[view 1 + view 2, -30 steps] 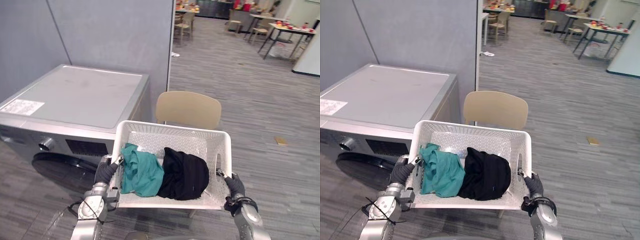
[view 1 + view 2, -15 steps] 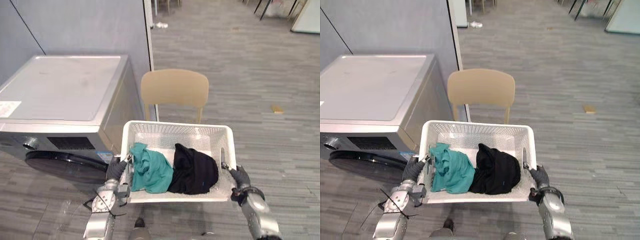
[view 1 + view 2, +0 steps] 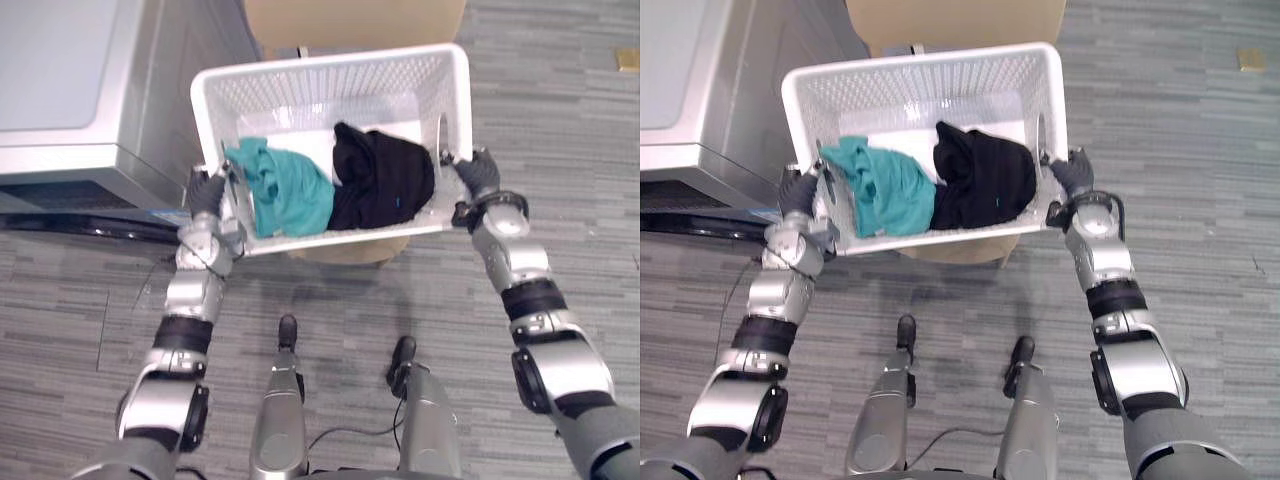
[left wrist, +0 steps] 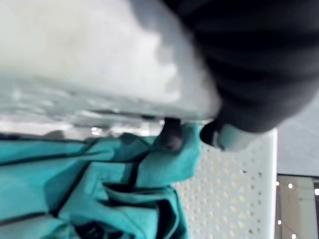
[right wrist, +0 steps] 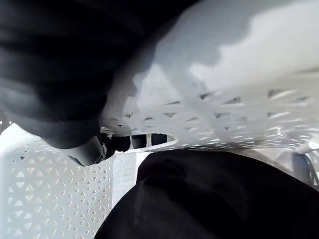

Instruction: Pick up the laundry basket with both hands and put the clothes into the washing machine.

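At the basket's short ends: fingers (image 4: 172, 140) of left hand (image 3: 207, 190) and right hand (image 3: 478, 172) hooked through the handle slots, clamped on the laundry basket (image 3: 330, 60).
Basket: white perforated plastic, held off the floor beside the washing machine (image 3: 60, 90), above a tan chair (image 3: 350, 15).
Clothes: teal garment (image 3: 285, 190) toward its left end, black garment (image 3: 385, 180) toward its right, touching.
Handling: probably a light, stiff basket; limp cloth, best pinched at a bunched fold.

Washer (image 3: 60, 90) left of basket (image 3: 330, 58), chair (image 3: 350, 18) beyond.

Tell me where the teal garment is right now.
In the left eye view the teal garment lies in the left half of the laundry basket, touching the black garment on its right, next to the left robot hand gripping that end.
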`<state>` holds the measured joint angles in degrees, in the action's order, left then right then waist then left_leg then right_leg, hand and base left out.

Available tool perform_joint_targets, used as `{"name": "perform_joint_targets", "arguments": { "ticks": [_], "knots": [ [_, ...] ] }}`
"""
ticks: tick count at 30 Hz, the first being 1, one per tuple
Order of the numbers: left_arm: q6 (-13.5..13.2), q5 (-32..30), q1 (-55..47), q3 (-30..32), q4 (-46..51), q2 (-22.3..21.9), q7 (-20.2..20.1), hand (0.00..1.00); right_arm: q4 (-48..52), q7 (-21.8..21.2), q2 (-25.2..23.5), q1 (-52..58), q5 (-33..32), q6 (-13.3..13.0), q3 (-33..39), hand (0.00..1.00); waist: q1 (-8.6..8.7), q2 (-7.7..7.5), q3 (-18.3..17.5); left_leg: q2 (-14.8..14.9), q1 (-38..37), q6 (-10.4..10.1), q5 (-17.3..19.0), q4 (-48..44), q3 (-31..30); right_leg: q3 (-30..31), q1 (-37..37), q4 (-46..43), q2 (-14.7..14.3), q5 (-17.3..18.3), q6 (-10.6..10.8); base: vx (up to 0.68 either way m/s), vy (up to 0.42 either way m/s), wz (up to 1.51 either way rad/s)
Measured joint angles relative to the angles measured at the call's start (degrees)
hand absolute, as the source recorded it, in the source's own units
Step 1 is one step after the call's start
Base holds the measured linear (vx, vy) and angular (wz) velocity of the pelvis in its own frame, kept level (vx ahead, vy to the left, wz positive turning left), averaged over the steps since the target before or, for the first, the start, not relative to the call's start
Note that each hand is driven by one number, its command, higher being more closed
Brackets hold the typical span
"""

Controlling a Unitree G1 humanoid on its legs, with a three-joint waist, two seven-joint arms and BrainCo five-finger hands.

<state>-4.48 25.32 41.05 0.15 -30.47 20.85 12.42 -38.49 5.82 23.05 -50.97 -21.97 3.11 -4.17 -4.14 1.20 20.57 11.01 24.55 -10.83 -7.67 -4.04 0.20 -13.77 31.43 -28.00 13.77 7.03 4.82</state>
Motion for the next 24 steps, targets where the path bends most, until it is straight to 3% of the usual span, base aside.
{"name": "perform_joint_targets", "arguments": {
  "ticks": [5, 10, 24],
  "knots": [
    [0.29, -0.16, 8.53, -0.50, -7.78, 2.06, -0.08, 1.00, -1.51, 1.95, -0.23, -4.30, -0.19, 0.01, -0.41, 1.00, 0.12, -0.03, 0.11, 2.12, 3.78, -0.11, -0.02, -1.08, 0.57, -0.17, 2.51, 1.62, -1.45, -1.46, -0.79, 0.01, -0.022, -0.11],
    [1.29, -3.09, 12.92, 0.34, -10.21, 2.90, -1.14, 1.00, -1.50, 3.30, -0.32, -6.69, -0.20, 0.01, -0.36, 1.00, 0.09, -0.17, 2.36, 3.86, 6.22, -0.27, 0.11, -3.08, 2.46, -0.38, 3.84, 2.15, -2.71, -1.99, -1.27, 0.02, -0.043, -0.07],
    [3.29, -9.76, 14.45, 5.57, -15.23, 3.01, -1.12, 1.00, -2.21, 4.16, -3.18, -7.63, 0.09, 0.02, -1.39, 1.00, 0.08, -0.93, 3.04, 6.59, 12.84, -0.55, 0.35, -6.99, 4.20, -1.07, 8.15, 2.15, -5.01, -2.56, -2.12, 0.02, -0.033, -0.05]
  ]
}}
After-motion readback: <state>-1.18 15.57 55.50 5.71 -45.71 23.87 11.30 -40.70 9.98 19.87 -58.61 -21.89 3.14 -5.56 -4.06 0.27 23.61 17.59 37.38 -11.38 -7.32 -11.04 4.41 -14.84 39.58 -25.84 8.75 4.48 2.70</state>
